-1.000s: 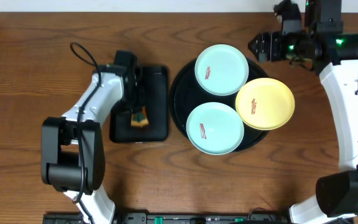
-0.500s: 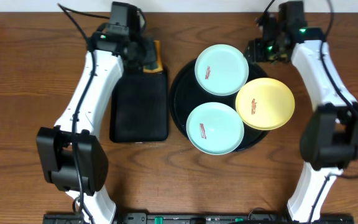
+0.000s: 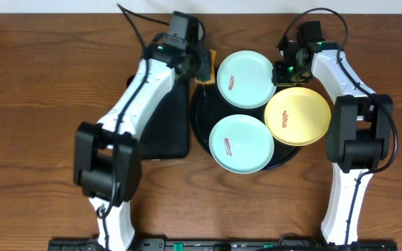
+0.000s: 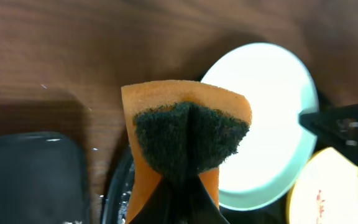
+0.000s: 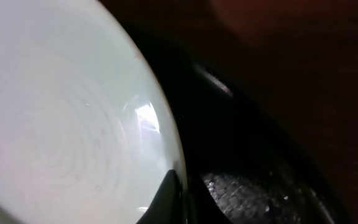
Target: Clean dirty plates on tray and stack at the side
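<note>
Three plates lie on the round black tray [image 3: 199,117]: a light blue one [image 3: 246,78] at the top, another light blue one [image 3: 241,143] below it, and a pale yellow one [image 3: 298,116] at the right. Each carries a small reddish smear. My left gripper [image 3: 204,66] hovers at the tray's upper left edge, shut on an orange sponge with a dark green scrub face [image 4: 188,134]. My right gripper [image 5: 182,186] is shut on the right rim of the top blue plate [image 5: 61,124], one finger over the rim and one under it.
A rectangular black tray [image 3: 169,132] lies left of the round tray, partly under my left arm. Bare wooden table surrounds both trays. The yellow plate overhangs the round tray's right rim.
My left arm swung right from the rectangular tray to the round tray's edge, carrying the sponge. My right gripper came down to the top blue plate and shut on its rim.
</note>
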Controlling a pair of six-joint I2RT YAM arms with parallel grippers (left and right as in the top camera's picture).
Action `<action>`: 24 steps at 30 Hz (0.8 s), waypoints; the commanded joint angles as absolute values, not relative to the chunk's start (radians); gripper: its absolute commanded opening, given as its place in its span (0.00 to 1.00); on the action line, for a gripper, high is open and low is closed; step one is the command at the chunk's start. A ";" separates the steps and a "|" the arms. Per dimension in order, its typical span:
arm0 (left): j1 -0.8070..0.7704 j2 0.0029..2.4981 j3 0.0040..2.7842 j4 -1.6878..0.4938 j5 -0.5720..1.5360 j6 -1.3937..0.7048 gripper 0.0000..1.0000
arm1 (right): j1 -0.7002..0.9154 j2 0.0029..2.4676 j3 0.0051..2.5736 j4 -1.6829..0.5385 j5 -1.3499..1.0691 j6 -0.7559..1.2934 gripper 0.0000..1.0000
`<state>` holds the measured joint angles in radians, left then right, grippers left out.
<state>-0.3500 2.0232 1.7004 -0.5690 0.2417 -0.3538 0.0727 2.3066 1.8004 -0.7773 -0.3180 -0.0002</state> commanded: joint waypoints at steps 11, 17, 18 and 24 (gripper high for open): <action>-0.437 2.143 1.711 -0.478 0.252 -0.482 0.07 | 0.120 2.304 1.805 -0.905 -0.201 0.025 0.01; -0.501 2.206 1.711 -0.414 0.315 -0.614 0.07 | 0.126 2.304 1.805 -0.896 -0.165 0.093 0.01; -0.509 2.217 1.711 -0.403 0.314 -0.632 0.07 | 0.126 2.304 1.805 -0.894 -0.165 0.093 0.01; -0.543 2.283 1.711 -0.368 0.331 -0.686 0.07 | 0.126 2.304 1.805 -0.891 -0.165 0.093 0.01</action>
